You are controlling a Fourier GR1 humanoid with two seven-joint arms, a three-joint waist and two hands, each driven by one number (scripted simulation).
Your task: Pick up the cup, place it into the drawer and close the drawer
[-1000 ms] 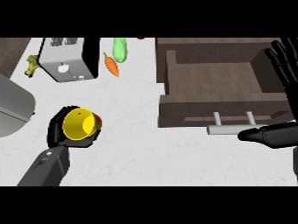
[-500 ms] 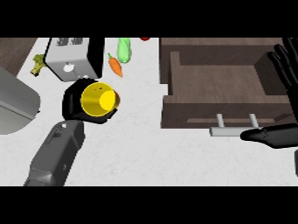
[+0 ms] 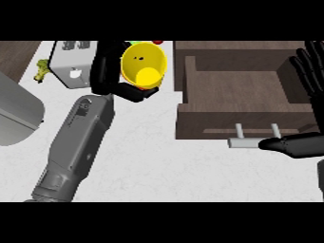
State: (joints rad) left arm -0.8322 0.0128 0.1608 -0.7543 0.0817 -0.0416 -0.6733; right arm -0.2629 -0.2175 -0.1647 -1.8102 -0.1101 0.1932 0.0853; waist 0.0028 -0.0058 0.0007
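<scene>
My left hand (image 3: pixel 111 71) is curled round a yellow cup (image 3: pixel 145 66), held up above the white counter with its open mouth facing me. It hangs just left of the open brown drawer (image 3: pixel 192 118), whose inside shows bare. The drawer's grey handle (image 3: pixel 252 138) points toward me. My right hand (image 3: pixel 319 95) rests open at the right edge, fingers up, with its thumb lying near the drawer handle.
A silver toaster (image 3: pixel 70 64) stands at the back, partly behind my left hand. A small yellow-green item (image 3: pixel 43 70) lies to its left. A large grey rounded appliance (image 3: pixel 6 111) fills the left edge. The wooden cabinet top (image 3: pixel 227 47) runs behind the drawer.
My left arm has stretched forward and to the right, carrying the yellow cup higher and closer to the drawer. The carrot and green vegetable are now hidden behind it. The right hand has not moved.
</scene>
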